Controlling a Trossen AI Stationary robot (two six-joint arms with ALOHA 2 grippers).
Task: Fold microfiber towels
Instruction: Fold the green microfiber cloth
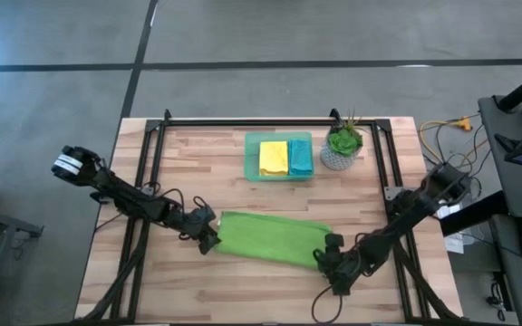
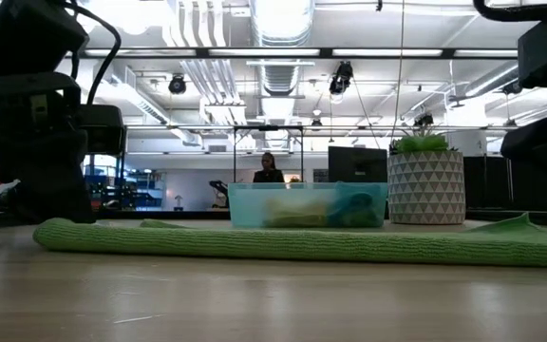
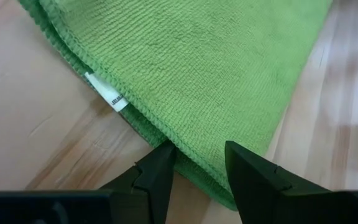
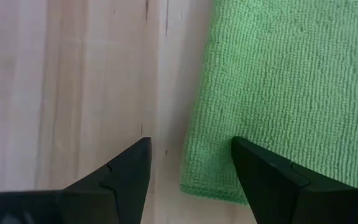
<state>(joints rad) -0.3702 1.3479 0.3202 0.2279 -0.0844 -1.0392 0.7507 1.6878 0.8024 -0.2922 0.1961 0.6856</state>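
A lime green microfiber towel [image 1: 270, 237] lies flat on the wooden table, doubled over, with a white label [image 3: 112, 99] sticking out between its layers. My left gripper [image 1: 208, 237] is open at the towel's left end, its fingertips [image 3: 197, 152] on either side of the layered edge near a corner. My right gripper [image 1: 331, 263] is open at the towel's near right corner [image 4: 207, 180], with one finger over bare wood and the other over the cloth. A yellow towel [image 1: 273, 158] and a teal-blue towel [image 1: 300, 158] lie folded in the green tray [image 1: 252, 156].
A potted plant [image 1: 341, 145] stands right of the tray at the table's far side. A black frame [image 1: 270, 120] runs along the far edge and down both sides. Bare wood [image 1: 261, 290] lies between the towel and the near edge.
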